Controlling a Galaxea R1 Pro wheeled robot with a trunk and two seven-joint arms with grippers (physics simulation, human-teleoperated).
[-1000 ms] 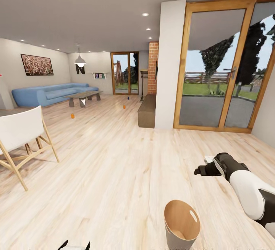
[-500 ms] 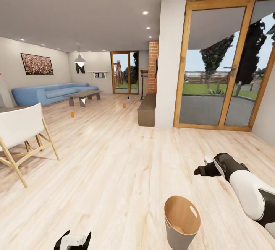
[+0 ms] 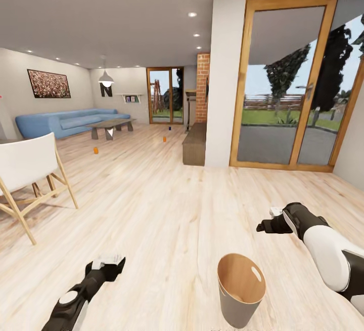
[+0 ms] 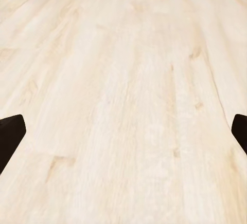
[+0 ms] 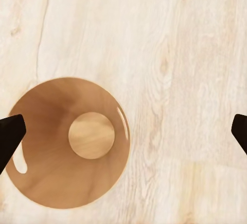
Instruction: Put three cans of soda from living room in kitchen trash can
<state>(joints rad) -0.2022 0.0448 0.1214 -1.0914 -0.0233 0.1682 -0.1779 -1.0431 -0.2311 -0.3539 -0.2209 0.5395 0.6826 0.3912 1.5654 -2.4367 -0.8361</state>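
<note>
both jaws gape empty; the left arm (image 3: 83, 288) has risen beside the tash can (image 3: 240, 290).

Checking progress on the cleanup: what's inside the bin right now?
Nothing: the bin shows only its bare coppery floor and walls, fully visible from above. Two orange cans sit far off on the floor.

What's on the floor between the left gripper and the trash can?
Nothing: in the head view only bare wood floor lies between the left gripper and the trash can.
</note>
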